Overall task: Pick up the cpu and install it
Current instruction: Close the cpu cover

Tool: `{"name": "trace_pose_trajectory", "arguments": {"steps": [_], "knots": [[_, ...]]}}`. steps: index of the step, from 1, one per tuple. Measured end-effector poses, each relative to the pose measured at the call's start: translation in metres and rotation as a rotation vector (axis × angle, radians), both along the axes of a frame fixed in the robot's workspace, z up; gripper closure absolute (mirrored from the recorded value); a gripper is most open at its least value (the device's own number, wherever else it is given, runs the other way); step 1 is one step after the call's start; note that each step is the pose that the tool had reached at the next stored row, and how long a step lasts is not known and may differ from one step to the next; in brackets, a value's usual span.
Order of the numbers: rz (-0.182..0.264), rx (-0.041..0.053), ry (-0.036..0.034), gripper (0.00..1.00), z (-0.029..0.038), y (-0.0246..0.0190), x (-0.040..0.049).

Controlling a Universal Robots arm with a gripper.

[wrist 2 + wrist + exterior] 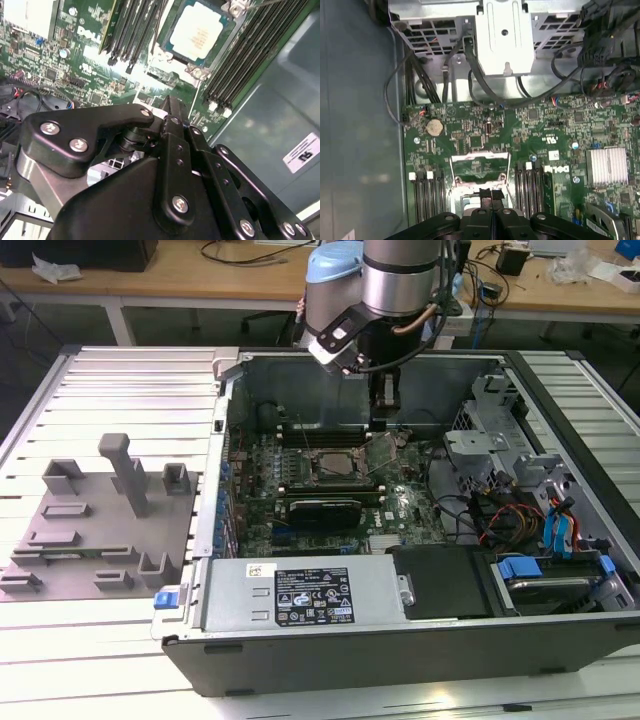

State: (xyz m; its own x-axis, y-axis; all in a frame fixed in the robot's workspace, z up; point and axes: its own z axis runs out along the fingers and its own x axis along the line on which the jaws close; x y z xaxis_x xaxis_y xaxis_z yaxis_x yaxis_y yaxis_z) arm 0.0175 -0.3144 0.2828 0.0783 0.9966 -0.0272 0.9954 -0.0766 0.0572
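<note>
- Exterior view is showing an open computer case [400, 665] lying on a slatted metal table [120, 380], with the arm [400, 280] reaching down into it from the far side.
- The jaws are hanging inside the case over the motherboard [405, 505], just to the exterior view's right of the socket [335, 466].
- The jaws are sitting narrow, their tips drawn together in the first wrist view, and nothing is showing between them.
- The cpu [197, 32] is lying flat in the socket in the second wrist view, its silvery-white top facing up and a dark frame running around it.
- Banks of memory slots [240, 65] are flanking the cpu on both sides.
- The jaws are standing apart from the cpu and are not touching it.
- A metal load plate [384, 450] is standing tilted up at the socket's edge on the exterior view's right, directly below the jaws.
- In the first wrist view the tips are hovering right at this load plate [480, 167]; whether they are touching it I cannot tell.
- A coin battery [434, 127] and a finned heatsink [606, 166] are sitting on the green board in the first wrist view.
- A silver power supply [300, 595] is filling the case's near side.
- A grey fixture plate [90, 530] with upright blocks is resting on the table, well apart on the exterior view's left.
</note>
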Motion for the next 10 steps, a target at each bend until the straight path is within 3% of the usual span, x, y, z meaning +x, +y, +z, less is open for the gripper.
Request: {"name": "trace_pose_trajectory", "arguments": {"steps": [10], "knots": [[0.000,0.0000,0.0009,0.89,0.0000,0.0000,0.0164]]}}
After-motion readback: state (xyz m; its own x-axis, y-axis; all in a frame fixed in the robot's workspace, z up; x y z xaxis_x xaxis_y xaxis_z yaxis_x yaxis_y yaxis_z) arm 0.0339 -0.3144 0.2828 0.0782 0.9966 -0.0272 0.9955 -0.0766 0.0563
